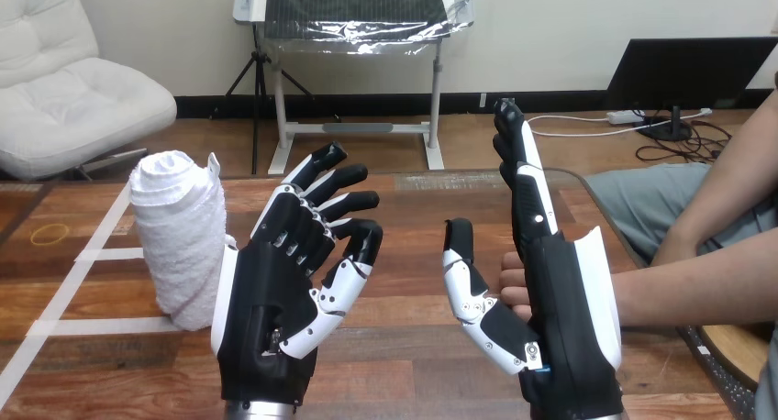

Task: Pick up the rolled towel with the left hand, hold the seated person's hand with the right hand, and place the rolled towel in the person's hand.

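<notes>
A white rolled towel (pixel 179 237) stands upright on the wooden table (pixel 404 365) at the left. My left hand (pixel 275 301) is raised just right of it, palm facing right, fingers relaxed and spread, holding nothing; its back edge is close to the towel. My right hand (pixel 550 310) stands upright with straight fingers and the thumb held out to the left. The person's hand (pixel 514 287) reaches in from the right and sits behind my right palm, mostly hidden; only its fingertips show between my thumb and palm. No curl round it is visible.
The person's forearm (pixel 697 287) crosses the table's right edge. Strips of pale tape (pixel 101 253) cross the table at the left, near the towel.
</notes>
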Available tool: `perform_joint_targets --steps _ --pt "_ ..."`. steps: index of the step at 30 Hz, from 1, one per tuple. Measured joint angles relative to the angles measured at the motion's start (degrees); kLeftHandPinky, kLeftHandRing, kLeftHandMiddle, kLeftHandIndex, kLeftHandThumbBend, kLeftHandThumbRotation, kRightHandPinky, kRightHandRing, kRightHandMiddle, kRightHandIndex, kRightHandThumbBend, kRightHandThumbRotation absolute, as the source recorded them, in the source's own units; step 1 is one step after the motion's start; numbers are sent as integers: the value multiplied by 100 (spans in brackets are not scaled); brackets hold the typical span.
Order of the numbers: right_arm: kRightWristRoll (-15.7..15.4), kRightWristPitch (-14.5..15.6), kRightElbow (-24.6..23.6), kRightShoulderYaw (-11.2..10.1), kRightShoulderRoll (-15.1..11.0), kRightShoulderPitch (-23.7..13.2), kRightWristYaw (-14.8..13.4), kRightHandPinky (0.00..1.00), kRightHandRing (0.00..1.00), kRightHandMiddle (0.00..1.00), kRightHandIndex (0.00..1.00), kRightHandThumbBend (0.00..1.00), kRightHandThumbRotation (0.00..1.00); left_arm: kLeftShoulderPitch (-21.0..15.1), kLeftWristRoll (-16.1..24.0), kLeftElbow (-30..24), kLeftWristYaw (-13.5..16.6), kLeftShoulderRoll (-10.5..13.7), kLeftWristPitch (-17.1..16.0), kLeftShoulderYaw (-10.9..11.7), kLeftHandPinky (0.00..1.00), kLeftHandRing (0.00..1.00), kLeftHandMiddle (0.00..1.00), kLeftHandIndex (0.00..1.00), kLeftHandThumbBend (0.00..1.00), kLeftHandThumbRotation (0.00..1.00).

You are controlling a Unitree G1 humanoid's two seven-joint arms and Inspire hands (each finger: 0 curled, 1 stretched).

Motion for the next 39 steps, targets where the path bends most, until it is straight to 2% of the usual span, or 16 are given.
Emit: perform_joint_targets --steps 16,33,39 --pt "-26 155 -77 -8 -14 20 82 100 100 100 100 0 0 -5 151 -20 56 -1 59 -6 62 69 76 80 43 16" --pt "-89 257 -239 -28 -23 38 84 100 100 100 100 0 0 -1 145 -28 94 -1 55 -3 60 68 75 79 42 12" --pt "-87 282 -278 -47 -26 40 85 100 100 100 100 0 0 0 184 -88 172 -1 56 -3 60 67 74 79 43 14"
